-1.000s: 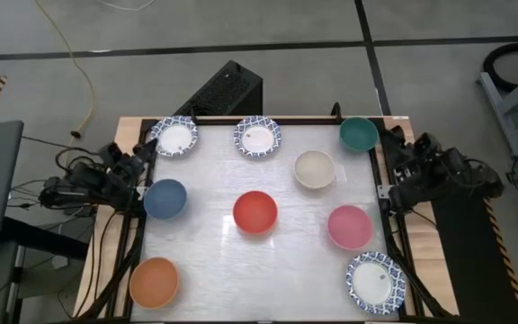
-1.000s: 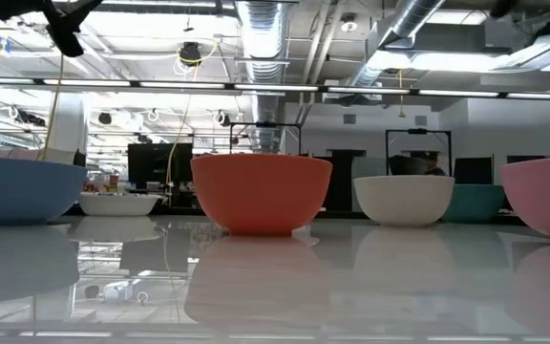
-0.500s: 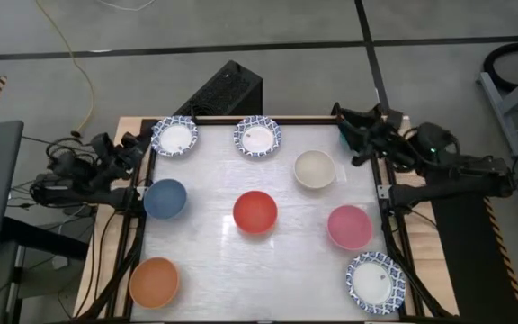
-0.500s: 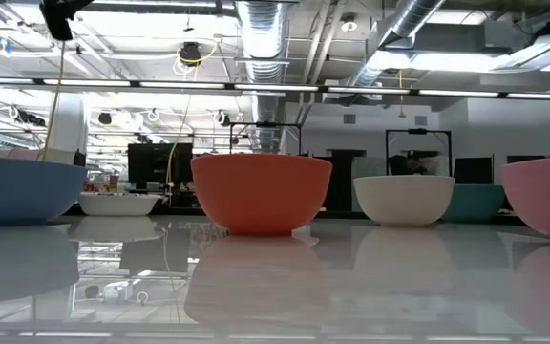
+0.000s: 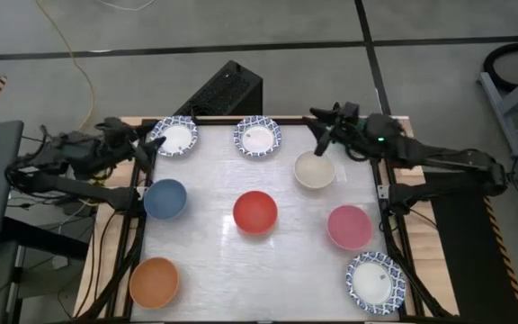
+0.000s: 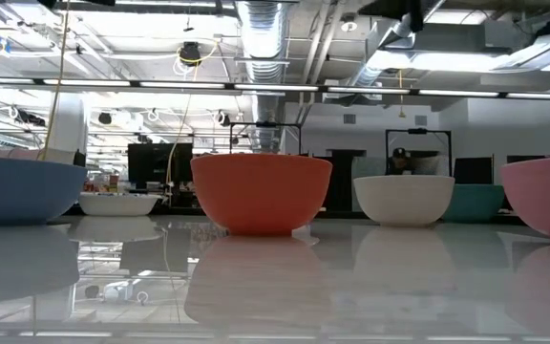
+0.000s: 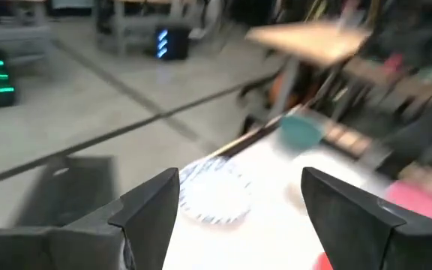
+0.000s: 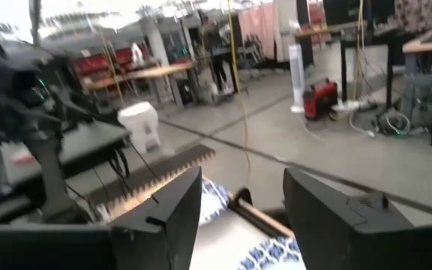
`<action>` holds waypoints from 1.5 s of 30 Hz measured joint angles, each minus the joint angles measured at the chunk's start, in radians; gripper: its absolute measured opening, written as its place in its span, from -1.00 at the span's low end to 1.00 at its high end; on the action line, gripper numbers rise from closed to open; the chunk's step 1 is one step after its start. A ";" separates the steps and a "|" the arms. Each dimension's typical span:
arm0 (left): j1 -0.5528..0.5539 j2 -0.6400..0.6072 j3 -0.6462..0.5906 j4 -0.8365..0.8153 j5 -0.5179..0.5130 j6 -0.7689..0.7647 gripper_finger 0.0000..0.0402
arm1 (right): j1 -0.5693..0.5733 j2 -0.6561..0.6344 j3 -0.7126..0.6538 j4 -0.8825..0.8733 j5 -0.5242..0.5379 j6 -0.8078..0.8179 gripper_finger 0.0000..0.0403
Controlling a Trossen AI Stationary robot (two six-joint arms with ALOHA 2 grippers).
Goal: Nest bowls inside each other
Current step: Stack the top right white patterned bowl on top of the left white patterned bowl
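we are working around the red bowl (image 5: 255,212), which is sitting in the middle of the white table (image 5: 214,270). the other bowls are lying apart around it: cream bowl (image 5: 314,170) to its upper right, pink bowl (image 5: 349,227) to its right, blue bowl (image 5: 165,199) to its left, orange bowl (image 5: 155,282) to its lower left, and three patterned bowls (image 5: 257,137) at the far edge and the near right corner. the teal bowl is hiding under the right arm in the high view.

our right gripper (image 5: 324,129) is hanging high above the table, fingers spread, grasping nothing. our left gripper (image 5: 142,144) is high up on the left side, also spread and empty.

we are judging the bowls light, stiff, smooth and a bit slippery; pinching the rim, one finger inside, seems best. all are standing upright, mouths up, round, so no long axis.
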 joint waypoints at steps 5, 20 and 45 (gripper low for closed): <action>0.062 0.127 0.047 -0.166 0.014 -0.048 0.34 | 0.002 0.060 0.000 0.000 -0.008 0.000 0.04; 0.629 0.410 0.017 -0.270 0.423 0.122 0.34 | -0.019 0.104 0.000 0.002 -0.058 -0.005 0.04; 0.952 0.801 -0.061 -0.088 0.761 0.243 0.23 | -0.025 0.233 0.001 -0.003 -0.057 -0.226 0.04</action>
